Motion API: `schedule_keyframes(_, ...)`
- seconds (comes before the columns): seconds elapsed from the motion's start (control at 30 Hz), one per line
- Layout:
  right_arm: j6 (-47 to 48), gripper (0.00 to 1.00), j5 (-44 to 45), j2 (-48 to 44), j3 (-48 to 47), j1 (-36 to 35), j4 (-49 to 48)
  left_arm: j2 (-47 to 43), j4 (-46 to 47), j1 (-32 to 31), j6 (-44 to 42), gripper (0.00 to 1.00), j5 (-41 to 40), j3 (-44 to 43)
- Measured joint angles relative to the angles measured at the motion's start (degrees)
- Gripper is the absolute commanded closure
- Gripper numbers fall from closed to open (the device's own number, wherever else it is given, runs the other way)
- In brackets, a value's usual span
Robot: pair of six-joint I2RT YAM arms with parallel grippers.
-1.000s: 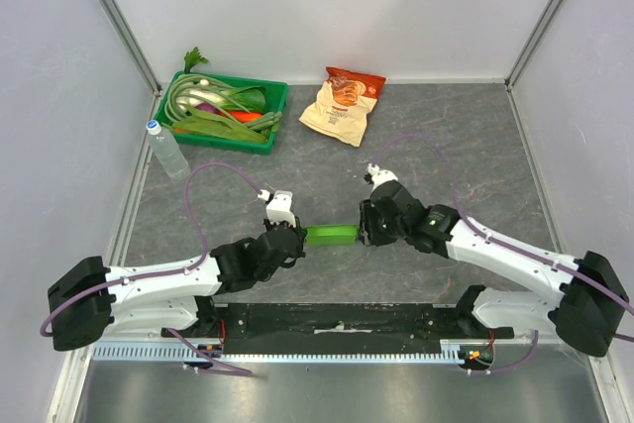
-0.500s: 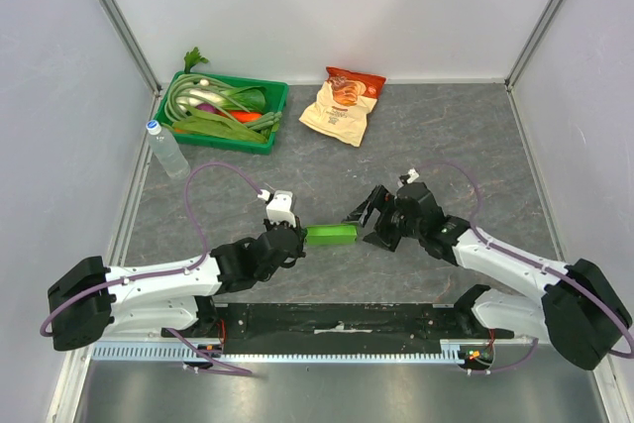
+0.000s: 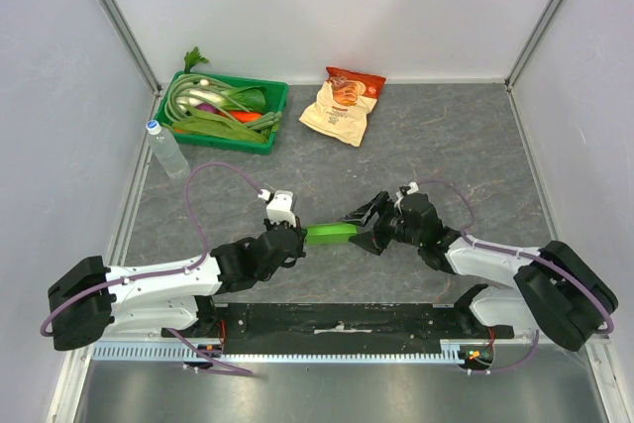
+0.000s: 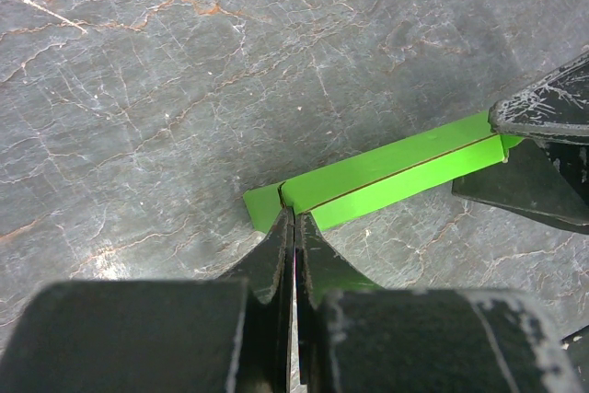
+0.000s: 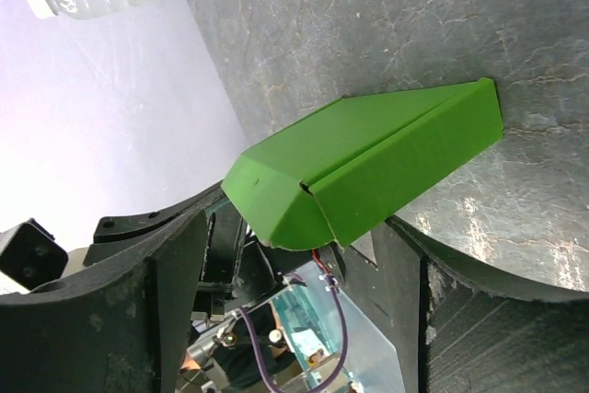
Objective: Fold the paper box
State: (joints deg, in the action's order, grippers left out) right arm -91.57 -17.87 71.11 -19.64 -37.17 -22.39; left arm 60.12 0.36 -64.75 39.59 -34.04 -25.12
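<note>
Above table (image 3: pixel 446 146), creased lime paper box (image 3: pixel 332 234), left claw (image 3: pixel 301 237) pinching it, right claw (image 3: pixel 365 228) spread

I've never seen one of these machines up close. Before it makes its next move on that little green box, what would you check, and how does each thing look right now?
1. Hold: ok. The left gripper is shut on one end of the paper box.
2. Readiness: ok. The right gripper is open, its jaws on either side of the box's other end.
3. Alignment: ok. In the right wrist view the box lies between the right fingers.
4. Fold finished: cannot tell. One seam runs along the box, and its ends are partly hidden.
5. Clutter: ok. The vegetable tray, snack bag and bottle sit well beyond both arms.
</note>
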Motion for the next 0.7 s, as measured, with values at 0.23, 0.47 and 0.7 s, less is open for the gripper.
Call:
schedule_keyframes(0.23,-4.8,0.32,-0.1,2.7,4.4,0.0,-8.5,0.2,0.1,0.0,0.0,0.98,0.0,0.0)
schedule_keyframes(0.47,-8.1,0.42,-0.1,4.3,7.3,0.0,-15.9,0.2,0.1,0.0,0.0,0.96,0.1,0.0)
schedule_keyframes(0.7,-10.4,0.5,-0.2,8.6,9.3,0.1,-25.5,-1.3,0.0,0.0,0.0,0.75,1.3,0.5)
